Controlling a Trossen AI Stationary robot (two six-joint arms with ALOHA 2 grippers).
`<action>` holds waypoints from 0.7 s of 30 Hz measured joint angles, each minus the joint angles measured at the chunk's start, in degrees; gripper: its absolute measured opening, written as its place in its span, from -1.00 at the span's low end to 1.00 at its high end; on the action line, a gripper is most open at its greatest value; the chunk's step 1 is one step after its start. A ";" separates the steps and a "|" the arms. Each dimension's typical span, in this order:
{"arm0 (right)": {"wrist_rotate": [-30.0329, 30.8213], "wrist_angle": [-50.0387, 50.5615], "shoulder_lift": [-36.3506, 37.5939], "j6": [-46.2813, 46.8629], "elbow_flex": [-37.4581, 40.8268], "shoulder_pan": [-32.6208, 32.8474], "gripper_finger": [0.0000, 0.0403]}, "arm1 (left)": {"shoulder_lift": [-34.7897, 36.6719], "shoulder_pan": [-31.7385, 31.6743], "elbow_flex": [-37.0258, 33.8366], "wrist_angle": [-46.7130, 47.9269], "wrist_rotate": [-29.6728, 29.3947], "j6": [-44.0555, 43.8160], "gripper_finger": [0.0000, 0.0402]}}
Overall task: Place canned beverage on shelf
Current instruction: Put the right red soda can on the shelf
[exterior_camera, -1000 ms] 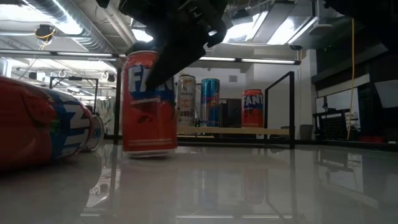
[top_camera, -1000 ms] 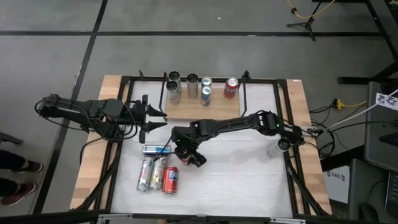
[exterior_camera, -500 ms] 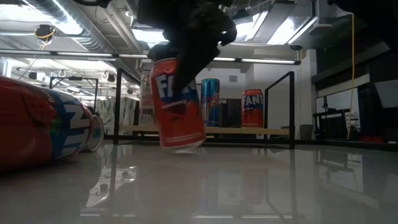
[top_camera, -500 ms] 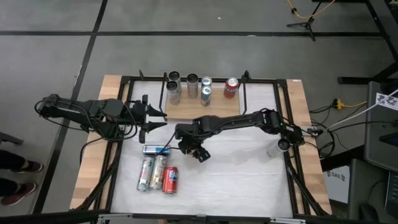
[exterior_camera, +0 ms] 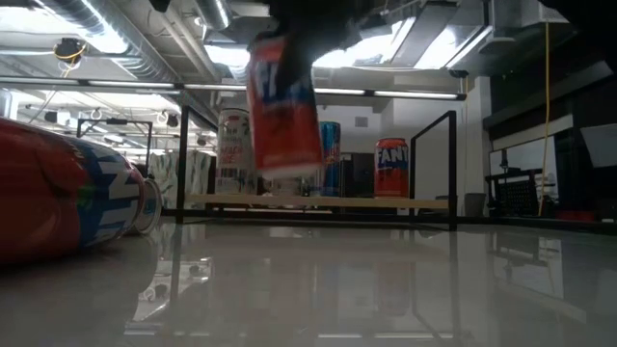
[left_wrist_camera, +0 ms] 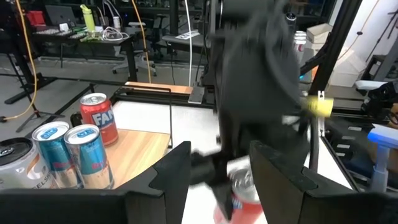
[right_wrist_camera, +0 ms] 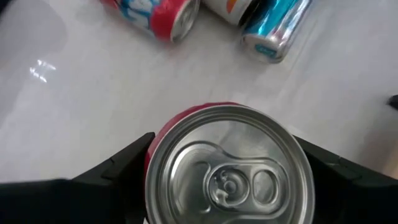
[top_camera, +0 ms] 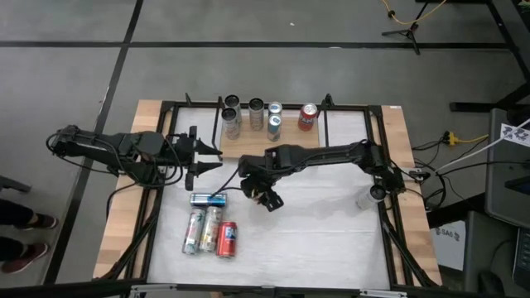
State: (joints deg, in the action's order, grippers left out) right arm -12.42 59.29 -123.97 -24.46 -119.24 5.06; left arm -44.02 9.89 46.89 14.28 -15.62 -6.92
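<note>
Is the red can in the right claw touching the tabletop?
Apart: the low view shows the red can hanging clear above the tabletop, held in the right claw.

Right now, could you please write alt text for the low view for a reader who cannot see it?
A red can hangs tilted above the glossy white tabletop, held from above by the dark right gripper. Behind it, the shelf carries upright cans, including a red one; a large toppled can lies nearby.

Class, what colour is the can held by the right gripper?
Red-orange with white lettering on blue; the low view shows it best.

Overhead, table-level, two wrist views
</note>
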 joint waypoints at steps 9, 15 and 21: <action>-0.22 5.03 7.84 0.89 -0.04 -0.37 0.44 | -0.01 0.00 0.00 -0.06 0.00 0.02 -0.21; -1.61 10.12 12.11 2.52 -0.04 -3.30 0.46 | 0.01 0.00 0.00 -0.24 -0.02 0.02 -0.21; -3.37 14.16 15.28 2.15 -0.04 -7.03 0.44 | 0.01 0.00 0.00 -0.19 -0.02 0.03 -0.21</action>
State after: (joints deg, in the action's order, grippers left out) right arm -15.79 73.44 -108.69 -22.31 -119.28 -1.97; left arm -44.01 9.89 46.89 14.08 -15.64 -6.89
